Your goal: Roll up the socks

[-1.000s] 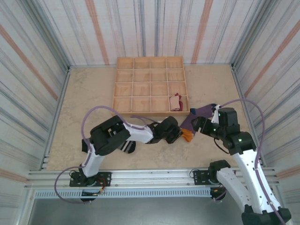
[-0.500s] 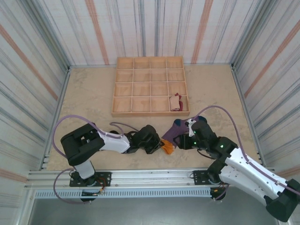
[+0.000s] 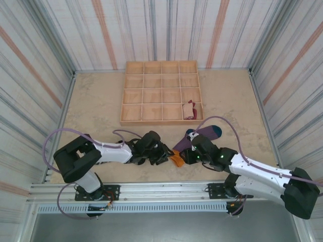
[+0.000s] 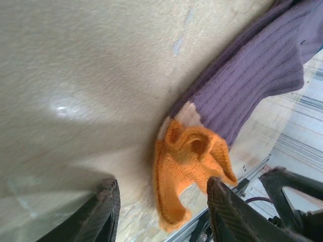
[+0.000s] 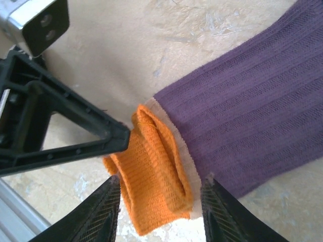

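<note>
The purple sock (image 5: 242, 111) lies mostly unrolled on the table (image 3: 101, 111), just its orange end curled between the open left hand (image 4: 161, 182) and open right hand (image 5: 160, 180), while 1 tan-and-red sock (image 3: 190, 110) seems already stowed in the wooden tray (image 3: 122, 101).

Socks: three. One purple sock (image 3: 204, 131) with orange and teal ends, just in front of the wooden tray (image 3: 161, 121); one tan-and-red sock (image 3: 190, 110), in the tray's near-right corner compartment; one black-and-white striped sock, under the left arm.
Wooden tray: one, sixteen compartments.
Robot arms: two, left arm (image 3: 116, 153) and right arm (image 3: 257, 170).
</note>
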Controlling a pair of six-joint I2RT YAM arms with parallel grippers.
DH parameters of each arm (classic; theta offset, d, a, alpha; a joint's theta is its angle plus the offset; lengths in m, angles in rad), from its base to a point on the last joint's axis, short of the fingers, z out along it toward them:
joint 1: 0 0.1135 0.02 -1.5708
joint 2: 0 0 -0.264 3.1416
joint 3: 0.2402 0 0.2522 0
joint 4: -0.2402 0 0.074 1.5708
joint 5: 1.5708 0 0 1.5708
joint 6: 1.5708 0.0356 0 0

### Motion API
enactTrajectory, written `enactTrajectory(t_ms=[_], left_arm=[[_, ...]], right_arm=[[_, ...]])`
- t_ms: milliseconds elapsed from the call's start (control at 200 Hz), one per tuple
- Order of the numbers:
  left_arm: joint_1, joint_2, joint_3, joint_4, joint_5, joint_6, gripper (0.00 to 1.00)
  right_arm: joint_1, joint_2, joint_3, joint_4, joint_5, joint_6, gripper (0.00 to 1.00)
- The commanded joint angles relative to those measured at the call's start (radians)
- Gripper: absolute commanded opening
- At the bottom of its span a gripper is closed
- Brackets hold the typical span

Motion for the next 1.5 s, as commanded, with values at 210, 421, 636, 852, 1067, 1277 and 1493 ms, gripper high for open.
enactTrajectory(t_ms=[210, 421, 636, 852, 1067, 1277, 1493], left_arm=[[-0.010, -0.023, -0.008, -0.107, 0.037, 0.031, 0.40], [-0.010, 0.018, 0.024, -0.084, 0.042, 0.023, 0.29], [-0.003, 0.058, 0.050, -0.041, 0.056, 0.000, 0.16], [0.017, 0.042, 0.047, -0.043, 0.084, -0.010, 0.00], [0.040, 0.024, 0.037, -0.065, 0.124, 0.001, 0.00], [0.063, 0.009, 0.027, -0.078, 0.163, 0.015, 0.00], [0.077, -0.004, 0.018, -0.090, 0.190, 0.036, 0.00]], right_arm=[[0.016, 0.024, -0.035, 0.065, 0.053, -0.003, 0.37], [0.030, -0.066, -0.065, 0.004, 0.059, 0.001, 0.37], [0.174, -0.084, -0.057, -0.035, 0.171, -0.011, 0.40], [0.368, 0.008, -0.018, -0.050, 0.388, -0.037, 0.49], [0.515, 0.199, 0.059, -0.006, 0.565, -0.097, 0.42], [0.575, 0.393, 0.130, 0.013, 0.661, -0.127, 0.43], [0.596, 0.532, 0.177, -0.015, 0.732, -0.082, 0.35]])
